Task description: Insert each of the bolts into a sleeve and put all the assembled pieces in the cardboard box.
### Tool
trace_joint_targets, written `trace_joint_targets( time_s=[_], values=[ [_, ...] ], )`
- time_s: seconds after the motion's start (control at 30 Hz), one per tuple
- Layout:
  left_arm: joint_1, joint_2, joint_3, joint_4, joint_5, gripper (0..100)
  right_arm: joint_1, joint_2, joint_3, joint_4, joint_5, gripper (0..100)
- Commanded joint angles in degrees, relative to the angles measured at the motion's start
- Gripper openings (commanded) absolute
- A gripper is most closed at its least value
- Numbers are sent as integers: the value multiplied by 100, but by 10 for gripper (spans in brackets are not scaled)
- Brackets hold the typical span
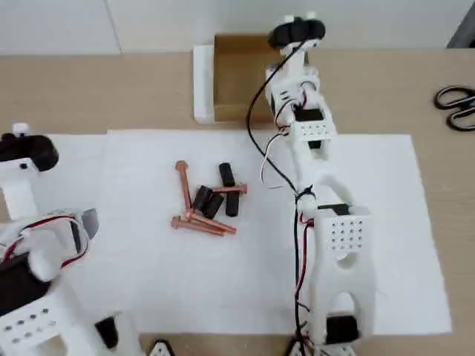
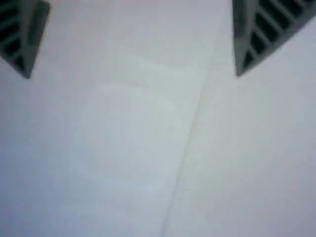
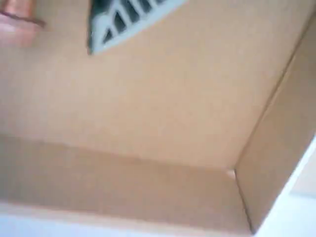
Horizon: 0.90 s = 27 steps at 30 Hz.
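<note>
The loose bolts (image 1: 202,222) and black sleeves (image 1: 226,176) are heaped together on the white sheet (image 1: 148,274), well apart from both pairs of fingers and roughly between the two arms. No piece in the heap can clearly be made out as assembled, so most of the task is judged to be undone.

The cardboard box (image 1: 231,44) is set at the far side of the bench (image 1: 74,89), directly beneath the right fingers (image 3: 123,19). From the right wrist, the box floor and one inner corner are seen below them. A copper-coloured piece (image 3: 15,12), probably a bolt, is seen just beside the visible finger, above the box floor. It is judged to be carried there so that it can be let down into the box, though no sleeve can be made out on it. Whether the right fingers are clamped on it or parted cannot be told.

The left fingers (image 2: 266,29) are spread wide with nothing between them, and bare sheet lies beneath them. They are judged to be kept away from the heap so that the other arm's path is not crossed. Scissors (image 1: 456,104) lie on the bench, far from either pair of fingers.
</note>
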Motion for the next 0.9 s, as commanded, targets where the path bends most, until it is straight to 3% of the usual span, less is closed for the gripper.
trace_joint_targets(
  time_s=[0.0, 0.2, 0.87],
  values=[
    [-18, -53, -92, 18, -44, 253, 13, -154, -352, -119, 44, 158],
    [-18, -53, -110, 9, -44, 253, 31, -330, -352, 13, 53, 158],
    [-9, -53, -84, -18, -18, 253, -356, -4356, -352, 5411, 53, 158]
  ],
)
